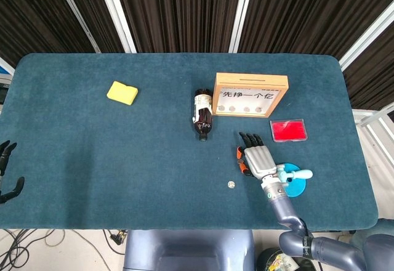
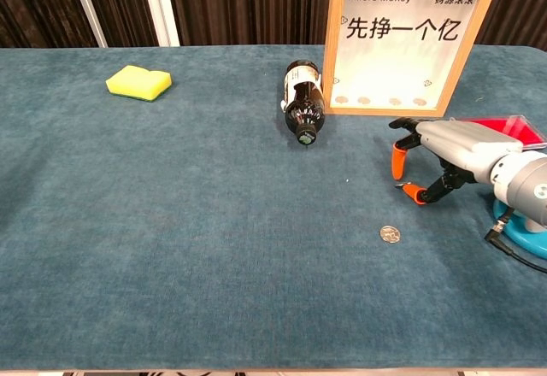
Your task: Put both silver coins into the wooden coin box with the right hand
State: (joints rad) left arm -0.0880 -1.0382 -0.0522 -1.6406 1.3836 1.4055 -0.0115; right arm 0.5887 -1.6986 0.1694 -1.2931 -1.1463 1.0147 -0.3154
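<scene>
The wooden coin box [image 1: 250, 93] stands upright at the back right, its printed front [image 2: 402, 43] facing me. One silver coin [image 1: 231, 184] lies flat on the cloth; the chest view shows this coin [image 2: 390, 234] in front of the box. My right hand [image 1: 258, 160] hovers just right of and behind it. In the chest view this hand [image 2: 449, 149] has its orange-tipped fingers [image 2: 398, 159] curved down and apart, with a coin showing edge-on between them, at the thumb's tip. This is the second coin. My left hand [image 1: 7, 172] hangs at the table's left edge, fingers spread, holding nothing.
A dark bottle [image 1: 202, 114] lies on its side left of the box. A yellow sponge [image 1: 122, 92] sits at the back left. A red flat case [image 1: 288, 130] lies right of the hand, and a blue disc [image 1: 294, 183] sits under the right wrist.
</scene>
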